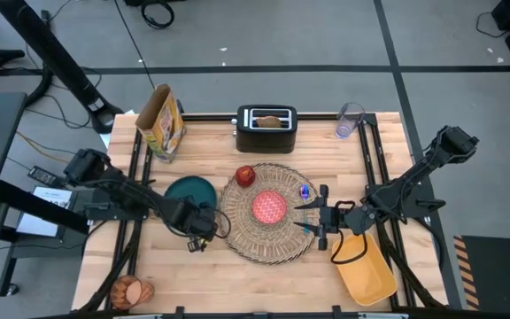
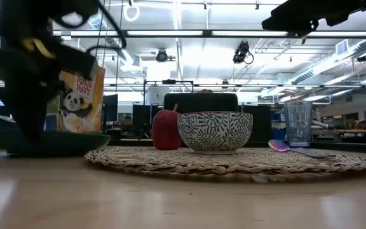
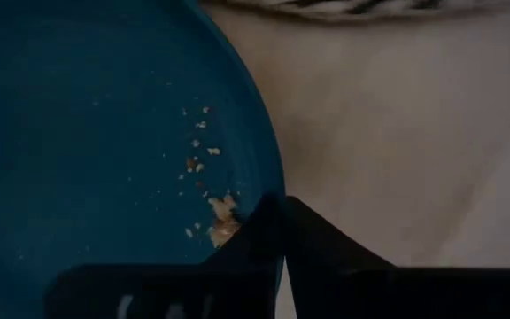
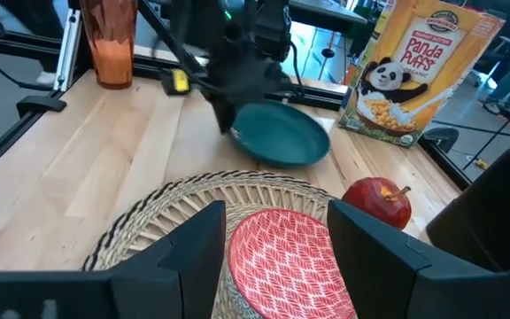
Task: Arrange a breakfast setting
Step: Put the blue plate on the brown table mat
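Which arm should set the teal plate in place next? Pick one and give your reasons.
Left. Its hand is shut on the teal plate at its rim, beside the woven placemat. The right hand is open at the mat's opposite edge.

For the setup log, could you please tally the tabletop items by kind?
Dishes: 2, teal plate, red bowl
Cups: 2, orange cup, clear glass
Food: 2, apple, cereal box
Spoon: 1
Placemat: 1
Toaster: 1
Yellow bin: 1
Total: 10
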